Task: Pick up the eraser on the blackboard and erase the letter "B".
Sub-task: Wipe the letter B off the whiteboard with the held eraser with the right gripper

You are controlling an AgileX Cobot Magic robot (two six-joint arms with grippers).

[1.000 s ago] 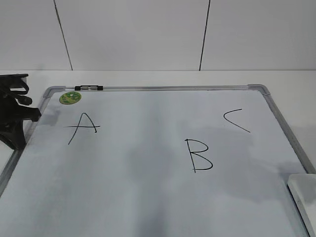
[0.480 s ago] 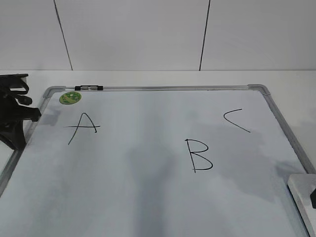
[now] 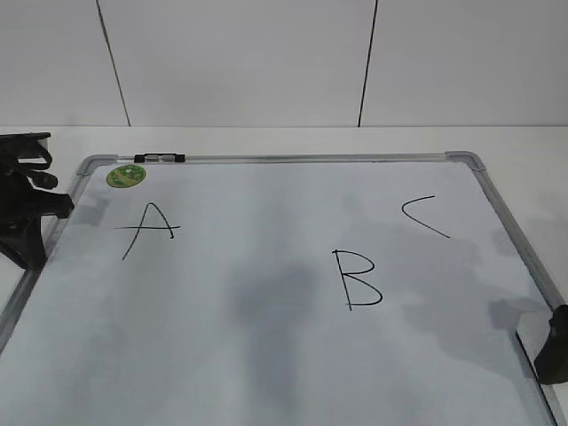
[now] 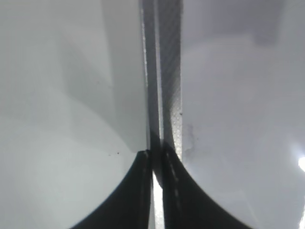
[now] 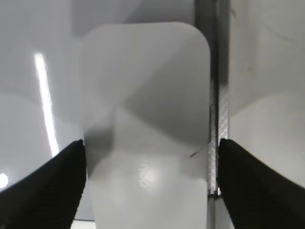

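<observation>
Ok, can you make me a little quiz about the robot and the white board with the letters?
1. True or false: the letter "B" is already wiped off the blackboard.
2. Which letter is closest to the green sticker? a) A b) B c) C
3. Fill the gap: in the right wrist view, the right gripper has its fingers spread on both sides of the ____.

Key
1. False. It is drawn in full, between the "A" and the "C".
2. a
3. eraser, which lies against the board's frame. The left gripper is shut by the other edge.
</observation>
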